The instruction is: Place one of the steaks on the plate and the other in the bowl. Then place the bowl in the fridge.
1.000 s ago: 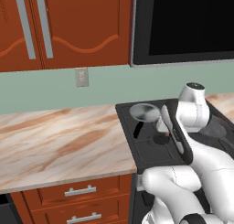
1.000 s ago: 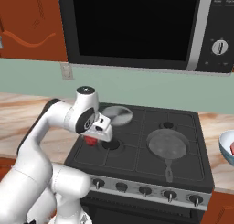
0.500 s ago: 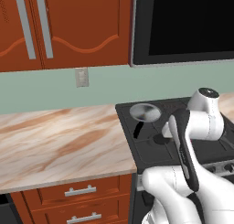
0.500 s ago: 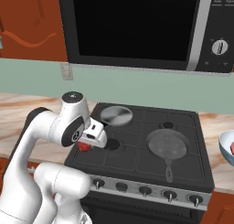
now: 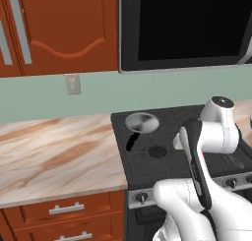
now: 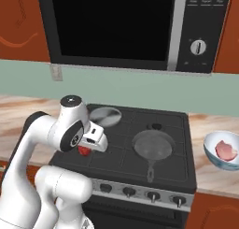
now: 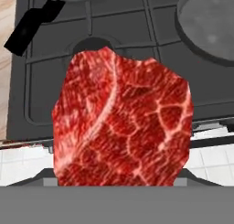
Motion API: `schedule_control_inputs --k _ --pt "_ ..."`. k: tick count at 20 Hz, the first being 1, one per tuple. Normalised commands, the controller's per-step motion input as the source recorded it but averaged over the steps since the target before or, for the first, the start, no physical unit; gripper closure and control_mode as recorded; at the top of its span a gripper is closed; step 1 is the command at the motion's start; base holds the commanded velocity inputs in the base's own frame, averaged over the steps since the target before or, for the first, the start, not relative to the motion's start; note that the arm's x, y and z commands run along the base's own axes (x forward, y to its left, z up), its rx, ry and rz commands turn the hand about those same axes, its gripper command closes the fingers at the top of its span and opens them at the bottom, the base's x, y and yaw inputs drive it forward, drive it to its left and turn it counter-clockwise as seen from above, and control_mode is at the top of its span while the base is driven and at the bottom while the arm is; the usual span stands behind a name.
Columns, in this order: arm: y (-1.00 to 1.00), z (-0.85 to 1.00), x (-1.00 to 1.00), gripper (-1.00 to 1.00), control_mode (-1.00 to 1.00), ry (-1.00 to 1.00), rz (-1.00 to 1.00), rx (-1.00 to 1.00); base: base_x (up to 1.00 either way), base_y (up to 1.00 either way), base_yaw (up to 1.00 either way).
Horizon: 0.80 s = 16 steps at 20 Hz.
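The bright red steak [image 7: 121,122] hangs close before the hand camera, over the front of the black stove [image 7: 137,31]. My gripper [image 6: 87,147] is shut on this steak [image 6: 84,151] above the stove's front left burner; the meat hides the fingertips. On the counter right of the stove stands the white bowl [image 6: 215,161] with a pale blue outside, and the paler pink steak [image 6: 226,151] lies in it. The plate and the fridge are out of view.
A small grey pan [image 6: 105,116] sits on the back left burner, its black handle [image 5: 132,139] pointing forward. A larger frying pan [image 6: 152,146] sits right of centre. A microwave [image 6: 121,27] hangs above. Marble counter [image 5: 54,151] runs to the left.
The base has rolled right, so the scene slid left and more of the bowl shows. The arm still holds the hand with the red steak over the stove's front left.
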Motion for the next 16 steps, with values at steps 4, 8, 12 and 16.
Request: schedule_control_inputs --k 4,8,12,16 --pt "0.00 0.00 0.00 1.00 1.00 0.00 0.00 0.00 -0.11 -1.00 0.00" --pt "0.00 0.00 0.00 1.00 1.00 0.00 0.00 0.00 -0.15 -1.00 0.00" --pt "0.00 0.00 0.00 1.00 1.00 0.00 0.00 0.00 -0.03 -1.00 0.00" --pt "0.00 0.00 0.00 1.00 1.00 0.00 0.00 0.00 0.00 -1.00 0.00"
